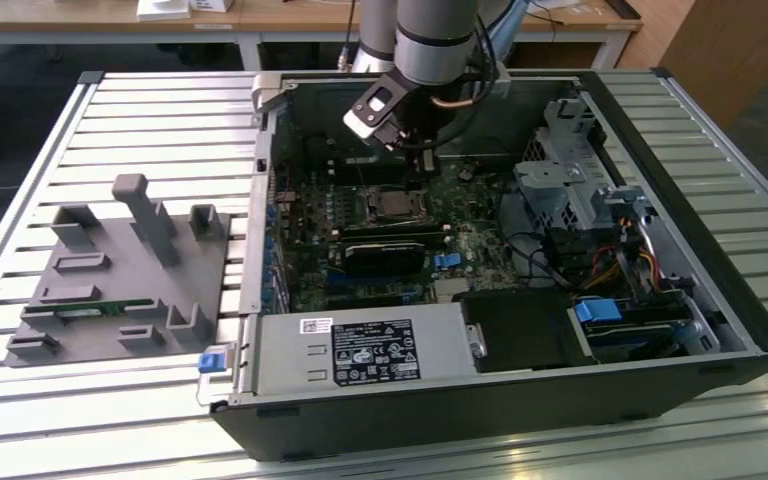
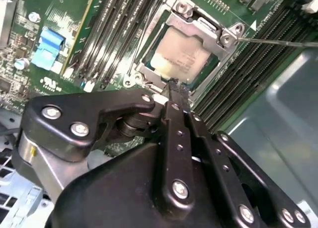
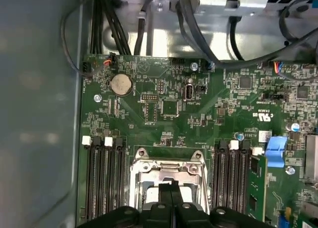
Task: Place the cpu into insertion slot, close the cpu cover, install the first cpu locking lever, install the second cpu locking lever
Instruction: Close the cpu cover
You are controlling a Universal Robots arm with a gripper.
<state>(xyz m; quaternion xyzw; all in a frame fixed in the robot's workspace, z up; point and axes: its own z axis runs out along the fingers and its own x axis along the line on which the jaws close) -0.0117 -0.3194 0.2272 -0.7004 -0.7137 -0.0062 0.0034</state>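
Fingers of the gripper (image 2: 175, 91) are pressed together with nothing between them, tips just at the edge of the cover (image 2: 201, 27). That frame lies over the chip (image 2: 181, 56), seated in its socket (image 1: 391, 207). Memory slots (image 3: 104, 181) crowd both sides; a thin lever (image 2: 278, 41) juts across one bank.

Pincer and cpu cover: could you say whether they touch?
Cannot tell. In the second wrist view the pincer tip overlaps the edge of the cover; neither contact nor gap shows.
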